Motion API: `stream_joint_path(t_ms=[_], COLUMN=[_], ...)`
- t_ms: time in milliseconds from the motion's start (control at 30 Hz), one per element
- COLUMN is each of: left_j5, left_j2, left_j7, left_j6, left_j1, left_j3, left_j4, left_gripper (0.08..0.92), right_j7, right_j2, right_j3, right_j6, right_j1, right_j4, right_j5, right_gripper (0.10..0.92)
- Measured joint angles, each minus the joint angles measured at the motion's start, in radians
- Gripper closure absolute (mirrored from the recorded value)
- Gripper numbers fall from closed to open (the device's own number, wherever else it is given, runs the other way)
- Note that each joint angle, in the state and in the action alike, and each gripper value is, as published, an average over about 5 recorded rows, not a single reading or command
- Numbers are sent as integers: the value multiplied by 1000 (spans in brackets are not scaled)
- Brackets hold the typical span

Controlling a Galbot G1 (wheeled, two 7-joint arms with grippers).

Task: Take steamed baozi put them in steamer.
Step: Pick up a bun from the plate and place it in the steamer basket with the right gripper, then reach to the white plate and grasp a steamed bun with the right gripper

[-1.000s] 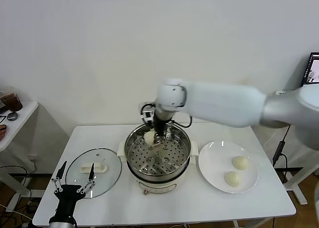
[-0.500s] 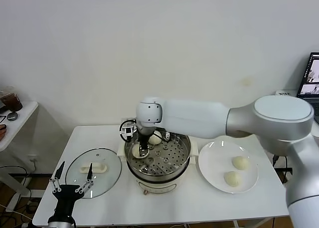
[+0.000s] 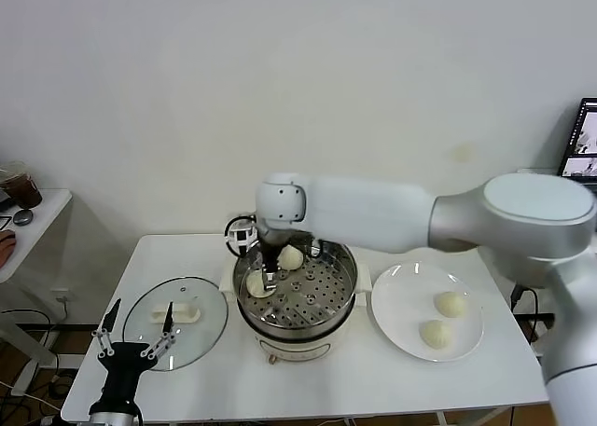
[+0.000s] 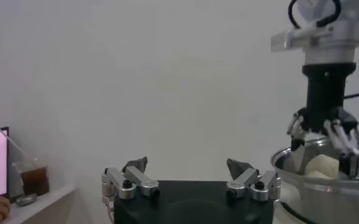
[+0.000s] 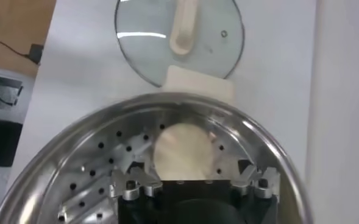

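The steamer (image 3: 317, 300) stands mid-table on its white pot base. Two steamed baozi lie inside it: one (image 3: 291, 257) at the back and one (image 3: 256, 284) at the left. My right gripper (image 3: 265, 275) hangs over the left bun, open. In the right wrist view that baozi (image 5: 182, 151) rests on the perforated floor of the steamer (image 5: 75, 167), with the spread fingers (image 5: 133, 182) standing clear of it. Two more baozi (image 3: 451, 304) (image 3: 434, 334) sit on the white plate (image 3: 401, 300). My left gripper (image 3: 138, 340) is parked open at the front left.
The glass lid (image 3: 177, 319) with its white handle lies left of the steamer, just beyond the left gripper. The plate lies to the steamer's right. A small side table (image 3: 28, 221) with a drink cup stands at the far left.
My right gripper carried a baozi from the back of the steamer to its left side, lowered it and opened. The bun now lies free on the steamer floor. The left arm has not moved.
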Motion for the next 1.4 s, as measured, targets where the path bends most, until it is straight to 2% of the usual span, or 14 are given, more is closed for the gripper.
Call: stream_joint_path(t_ms=[167,400,800,1067,1400], left_j5=[-2,4,25,37,43], left_j2=[6,6,-8,-14,-23], left_j7=[1,3,6,11,12], left_j6=[1,1,-5,-8,-13], left_j1=[2,2,14,26,29], left_j3=[2,12,18,7,1], left_j4=[-9,-4,12,14,22], left_gripper=[177,177,177,177,177], right_j7=[-107,-258,-351,-340,-284], right_j2=[-115,-359,-746,-855,-867], right_j3=[-14,-36,72,297,499], right_j6=[63,200,354,422,451], right_j1=[77,125,-48,-345,-598], right_j4=[74,200,292,267,205], right_j5=[-64,-201,-460,-599,-706], right_gripper=[203,203,203,203,203])
